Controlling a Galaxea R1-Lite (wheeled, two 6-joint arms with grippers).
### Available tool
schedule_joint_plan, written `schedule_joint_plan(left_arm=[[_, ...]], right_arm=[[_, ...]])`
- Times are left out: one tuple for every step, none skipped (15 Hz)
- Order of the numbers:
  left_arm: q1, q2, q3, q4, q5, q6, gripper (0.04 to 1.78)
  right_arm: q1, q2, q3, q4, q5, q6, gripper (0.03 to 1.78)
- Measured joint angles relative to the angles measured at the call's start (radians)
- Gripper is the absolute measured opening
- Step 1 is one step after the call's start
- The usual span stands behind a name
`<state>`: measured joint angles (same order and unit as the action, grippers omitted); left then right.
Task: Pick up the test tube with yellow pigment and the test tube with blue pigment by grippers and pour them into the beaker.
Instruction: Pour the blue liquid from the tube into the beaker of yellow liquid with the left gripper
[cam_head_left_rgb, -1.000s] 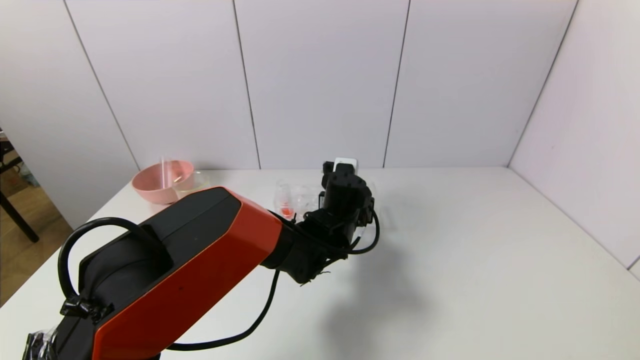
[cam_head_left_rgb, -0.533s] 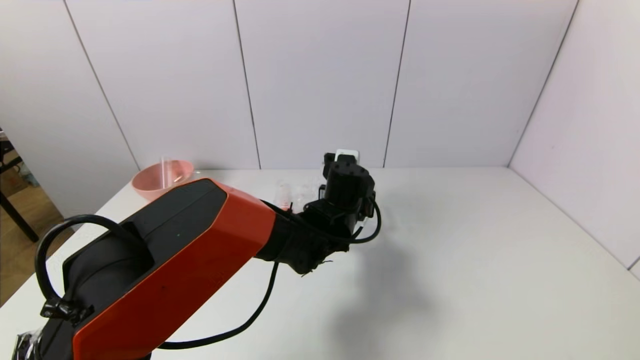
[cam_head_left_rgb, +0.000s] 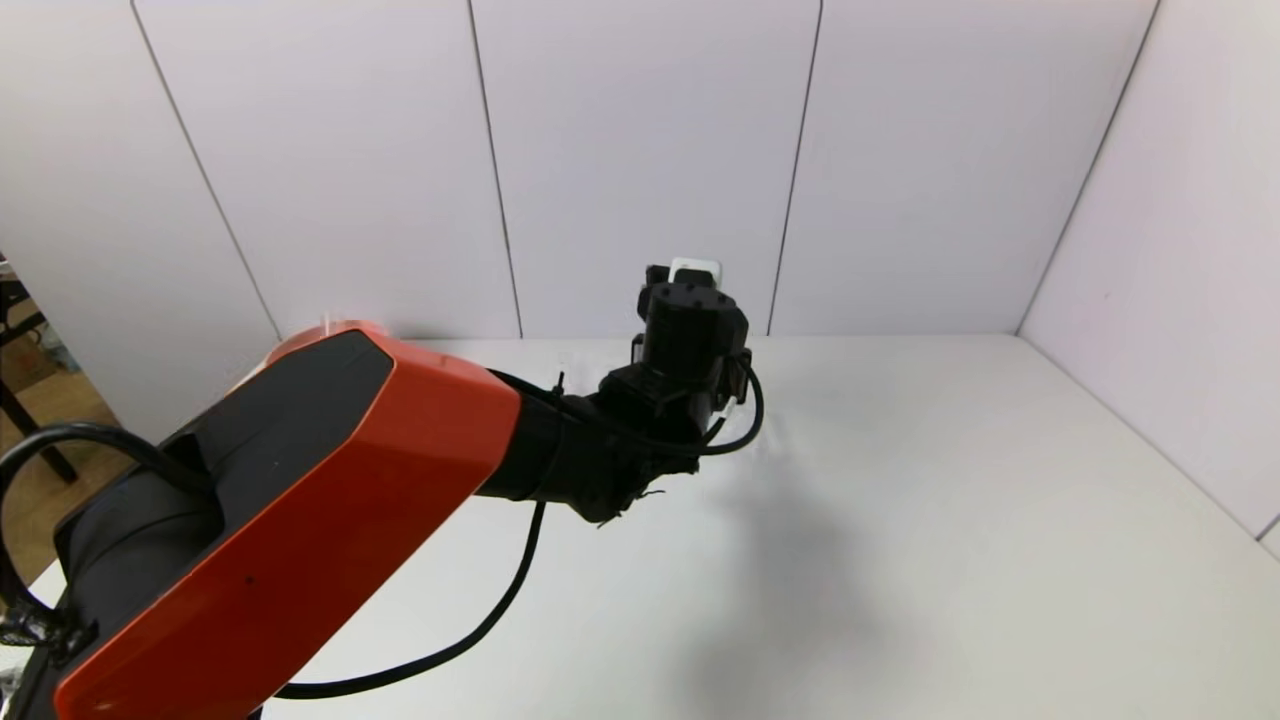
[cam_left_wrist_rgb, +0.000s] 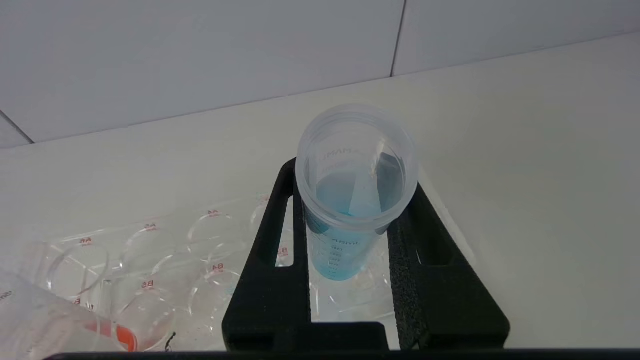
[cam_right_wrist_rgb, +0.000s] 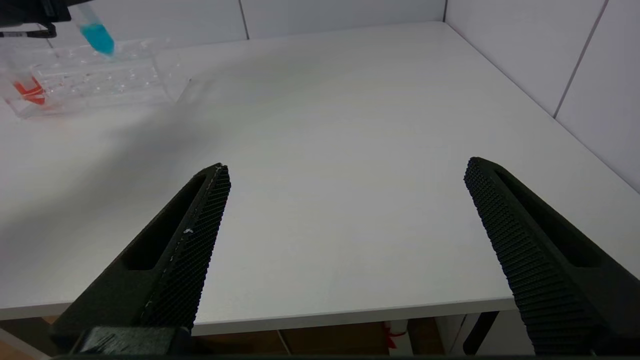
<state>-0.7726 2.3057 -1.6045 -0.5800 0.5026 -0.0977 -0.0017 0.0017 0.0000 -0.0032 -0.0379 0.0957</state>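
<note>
Lifted since a second ago, the left gripper (cam_left_wrist_rgb: 350, 280) has risen from the rack (cam_left_wrist_rgb: 150, 260) near the tabletop's far edge, and the arm now hides the pink bowl and rack from the head view. Its jaws are clenched on the blue tube (cam_left_wrist_rgb: 352, 200), held upright above the rack. The blue tube is picked but, judging by the liquid in it, not poured; the yellow tube and beaker are not visible in any view, so the yellow half of the task cannot be judged. The left wrist view shows the grip, the empty rack holes and the red tube (cam_left_wrist_rgb: 75, 330) lying tilted. Only the right wrist view shows the right gripper (cam_right_wrist_rgb: 350, 230), spread wide and empty over the near edge, with the tube's blue tip far off.
</note>
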Motion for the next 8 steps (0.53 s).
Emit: schedule_joint_plan(left_arm=[[-0.001, -0.005, -0.008, 0.016, 0.0, 0.001, 0.46], [-0.001, -0.01, -0.019, 0.027, 0.0, 0.001, 0.46], [-0.001, -0.014, -0.029, 0.039, 0.0, 0.001, 0.46], [-0.003, -0.019, -0.036, 0.048, -0.001, 0.001, 0.46], [-0.007, -0.024, -0.039, 0.053, -0.002, 0.001, 0.46], [-0.012, -0.031, -0.041, 0.055, -0.003, 0.001, 0.46], [-0.014, -0.038, -0.041, 0.06, -0.004, 0.001, 0.46], [-0.013, -0.047, -0.041, 0.072, -0.004, 0.0, 0.46]], right_arm=[[0.0, 0.0, 0.0, 0.0, 0.0, 0.0, 1.71], [0.0, 0.0, 0.0, 0.0, 0.0, 0.0, 1.71], [0.0, 0.0, 0.0, 0.0, 0.0, 0.0, 1.71], [0.0, 0.0, 0.0, 0.0, 0.0, 0.0, 1.71], [0.0, 0.0, 0.0, 0.0, 0.0, 0.0, 1.71], [0.0, 0.0, 0.0, 0.0, 0.0, 0.0, 1.71], [0.0, 0.0, 0.0, 0.0, 0.0, 0.0, 1.71], [0.0, 0.0, 0.0, 0.0, 0.0, 0.0, 1.71]])
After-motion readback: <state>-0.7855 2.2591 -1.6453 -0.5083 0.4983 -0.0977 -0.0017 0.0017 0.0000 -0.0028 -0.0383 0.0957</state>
